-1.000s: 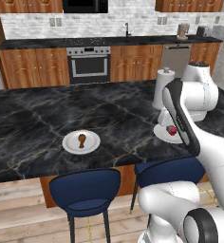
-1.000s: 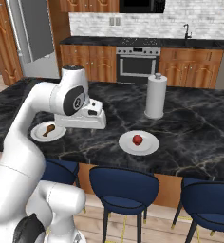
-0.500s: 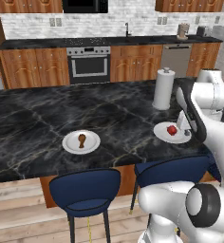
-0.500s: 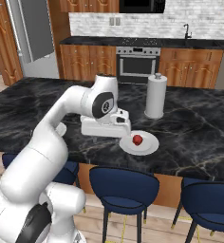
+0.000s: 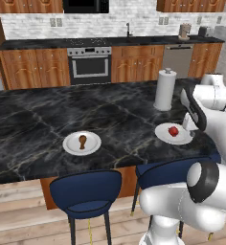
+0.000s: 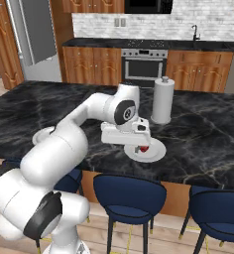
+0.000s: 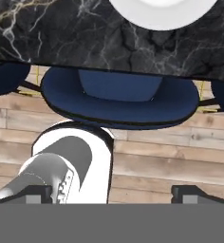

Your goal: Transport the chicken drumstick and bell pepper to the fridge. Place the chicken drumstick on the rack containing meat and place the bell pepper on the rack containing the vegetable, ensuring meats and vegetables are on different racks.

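The red bell pepper (image 5: 173, 131) lies on a white plate (image 5: 163, 133) near the counter's right front edge. In the right base view the pepper (image 6: 145, 148) peeks out from behind my hand. My gripper (image 6: 132, 144) hovers high up, short of that plate, open and holding nothing. In the hand view its fingertips (image 7: 39, 192) stand wide apart, with the plate's rim (image 7: 161, 16) at the top. The golden-brown chicken drumstick (image 5: 82, 141) rests on another white plate (image 5: 93, 146) far to the left. The grey fridge (image 6: 37, 32) stands at the back left, its racks hidden.
A paper towel roll (image 5: 165, 90) stands upright just behind the pepper's plate. Blue stools (image 5: 88, 191) line the counter's front edge. The black marble island (image 5: 38, 115) stretches left. An oven (image 5: 90, 66) and wooden cabinets run along the back wall.
The arm has swung right across the counter, from between the two plates to in front of the pepper's plate. The gripper stayed open. Neither food item moved.
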Available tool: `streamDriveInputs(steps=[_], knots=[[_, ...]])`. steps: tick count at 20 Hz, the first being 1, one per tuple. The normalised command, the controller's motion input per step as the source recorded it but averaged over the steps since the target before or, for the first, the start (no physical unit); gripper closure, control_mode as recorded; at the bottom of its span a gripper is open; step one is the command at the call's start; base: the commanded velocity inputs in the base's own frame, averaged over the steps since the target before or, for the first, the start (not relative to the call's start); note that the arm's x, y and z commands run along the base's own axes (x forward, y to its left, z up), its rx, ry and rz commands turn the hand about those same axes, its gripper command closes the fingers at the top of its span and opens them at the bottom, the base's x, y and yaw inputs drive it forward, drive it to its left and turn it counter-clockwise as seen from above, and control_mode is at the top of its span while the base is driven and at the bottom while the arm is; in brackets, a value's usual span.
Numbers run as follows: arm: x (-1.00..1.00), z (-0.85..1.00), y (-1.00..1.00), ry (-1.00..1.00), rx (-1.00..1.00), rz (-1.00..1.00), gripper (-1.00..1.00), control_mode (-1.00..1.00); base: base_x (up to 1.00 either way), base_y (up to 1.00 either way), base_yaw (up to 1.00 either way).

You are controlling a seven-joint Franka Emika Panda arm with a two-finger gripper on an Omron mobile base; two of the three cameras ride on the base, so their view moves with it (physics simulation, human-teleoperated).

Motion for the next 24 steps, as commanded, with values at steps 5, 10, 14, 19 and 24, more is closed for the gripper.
streamDriveInputs(steps=[5,10,14,19,24], knots=[[0.6,-0.25,-0.12,0.0,0.0,0.0,-1.0,-1.0,0.0,0.0,0.0],[0.76,-0.34,-0.01,0.0,0.0,0.0,-1.0,-1.0,0.0,0.0,0.0],[0.73,-0.33,-0.01,0.0,0.0,0.0,-1.0,-1.0,0.0,0.0,0.0],[0.48,-0.15,-0.28,0.0,0.0,0.0,-1.0,-1.0,0.0,0.0,0.0],[0.44,-0.2,-0.21,0.01,0.02,0.0,-1.0,-1.0,0.0,0.0,0.0]])
